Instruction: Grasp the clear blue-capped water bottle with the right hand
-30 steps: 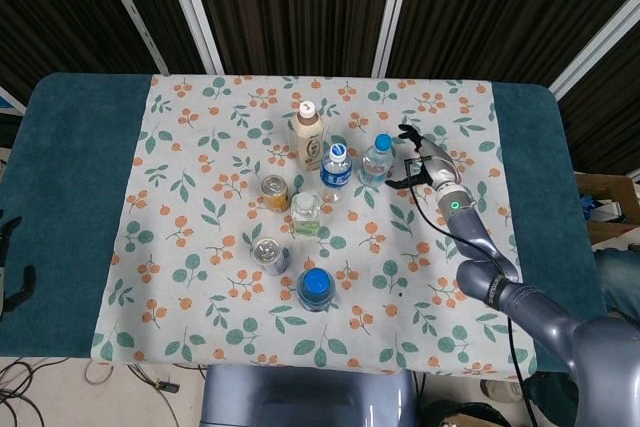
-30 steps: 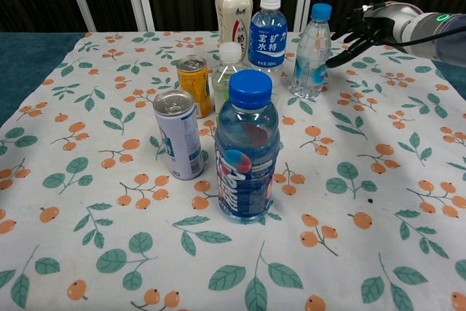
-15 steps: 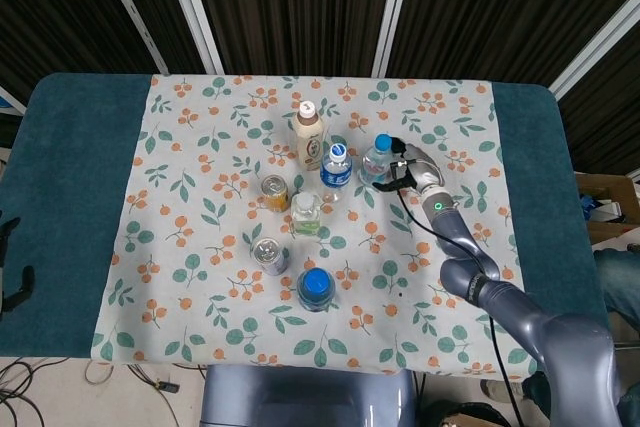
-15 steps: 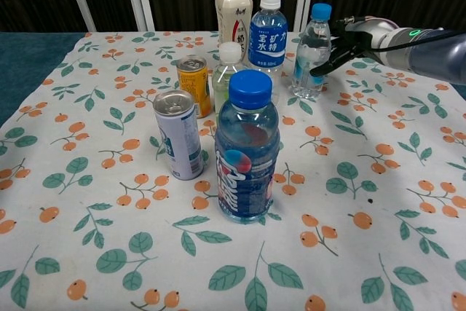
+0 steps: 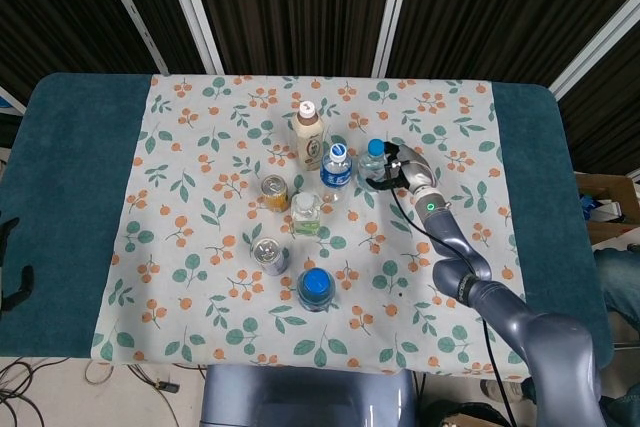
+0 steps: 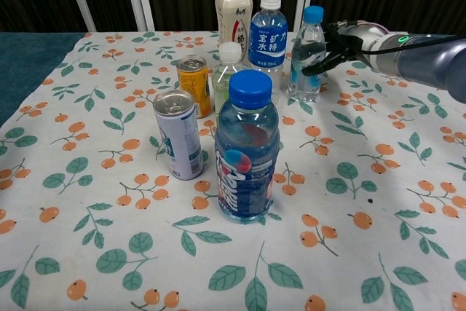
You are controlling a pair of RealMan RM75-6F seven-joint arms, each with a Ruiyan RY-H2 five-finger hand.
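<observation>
1. Head view: the clear blue-capped water bottle (image 5: pixel 374 163) stood upright on the floral tablecloth (image 5: pixel 200 147), toward the back right of the drinks cluster, just beside a blue-labelled bottle (image 5: pixel 336 168) on its left. The right hand (image 5: pixel 400 167) was pressed up against the clear bottle's right side, with dark fingers curling round the front of it. Couldn't really tell from up here how tight that wrap was. A tall milk-tea bottle (image 5: pixel 308 135) stood further left, and a fat blue-capped bottle (image 5: pixel 316 289) sat at the front.

2. Chest view: way clearer here. The right hand (image 6: pixel 342 43) came in from the right and its fingers (image 6: pixel 314 63) touched the clear bottle (image 6: pixel 306 56) around the label, partly wrapped on it but not fully closed. The bottle was upright on the cloth. A silver can (image 6: pixel 178 135) and a yellow can (image 6: pixel 194 84) stood further left. No sign of the left hand in this view, just its fingers at the far left edge of the head view.
</observation>
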